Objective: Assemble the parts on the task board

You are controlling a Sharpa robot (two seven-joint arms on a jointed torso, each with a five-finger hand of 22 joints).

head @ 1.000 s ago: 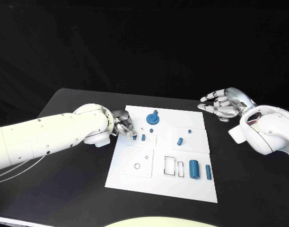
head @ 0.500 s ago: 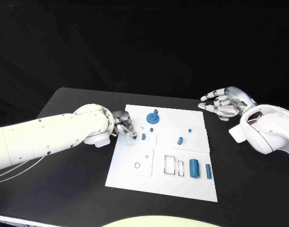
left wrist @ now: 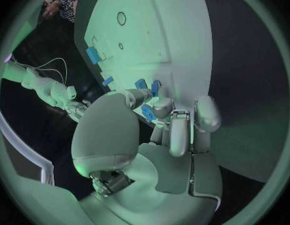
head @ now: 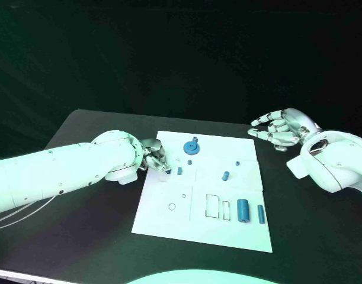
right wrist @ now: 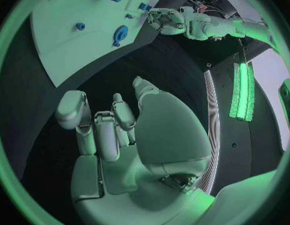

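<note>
The left robot hand (head: 154,156) has edged slightly along the task board (head: 205,222).

Blue parts (head: 243,210) on white task board (head: 199,228), black table (head: 78,236)

The white task board (head: 199,219) lies flat before me, its rectangular slots and round holes open. On it lie a blue disc (head: 192,148), a small peg (head: 225,176), and two upright-lying cylinders (head: 243,210) near its right edge.
</note>
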